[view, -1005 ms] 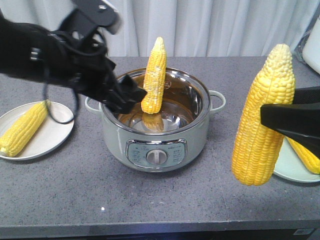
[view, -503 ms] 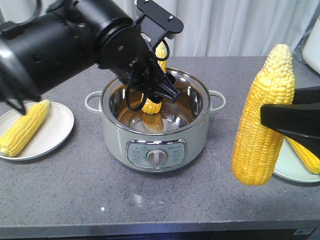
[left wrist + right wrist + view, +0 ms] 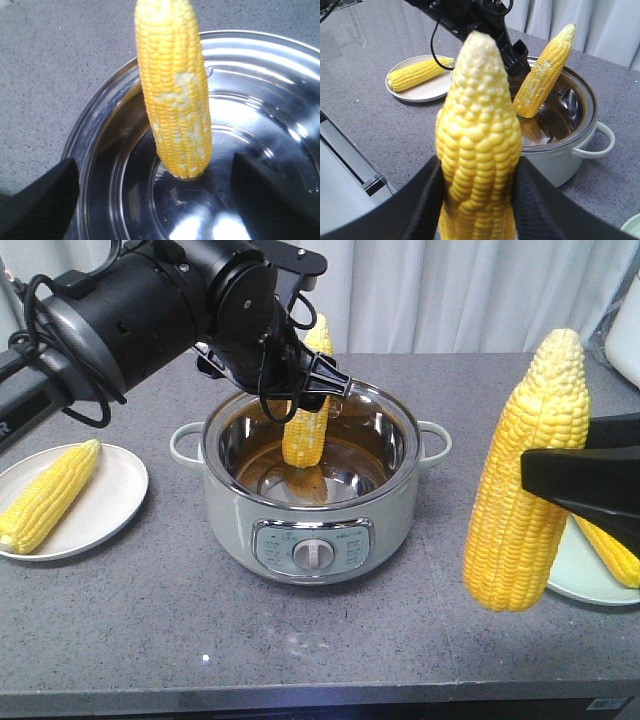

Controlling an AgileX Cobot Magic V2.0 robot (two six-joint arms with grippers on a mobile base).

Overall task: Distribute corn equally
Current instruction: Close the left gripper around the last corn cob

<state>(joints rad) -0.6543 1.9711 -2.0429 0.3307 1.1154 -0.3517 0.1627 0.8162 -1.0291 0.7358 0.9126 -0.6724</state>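
Note:
One corn cob with whitish patches (image 3: 308,425) (image 3: 175,100) (image 3: 542,75) leans upright inside the steel pot (image 3: 310,540). My left gripper (image 3: 305,390) (image 3: 157,200) hangs over the pot, open; its fingers (image 3: 40,200) stand wide on either side of the cob's lower end, apart from it. At the right, above the table, my right gripper (image 3: 560,480) (image 3: 477,200) is shut on another corn cob (image 3: 525,480) (image 3: 477,150), held upright. A third cob (image 3: 45,495) lies on the left plate (image 3: 110,500). A fourth cob (image 3: 610,550) lies on the right plate (image 3: 575,575), partly hidden.
The pot has side handles (image 3: 435,440) and a front dial (image 3: 315,553) and stands mid-table. The left arm's black body and cables (image 3: 150,310) reach over the table's left half. A curtain hangs behind. The table's front edge is close to the camera.
My left arm has moved sideways and down over the pot, bringing its gripper to the leaning cob. The right arm and its cob have stayed still.

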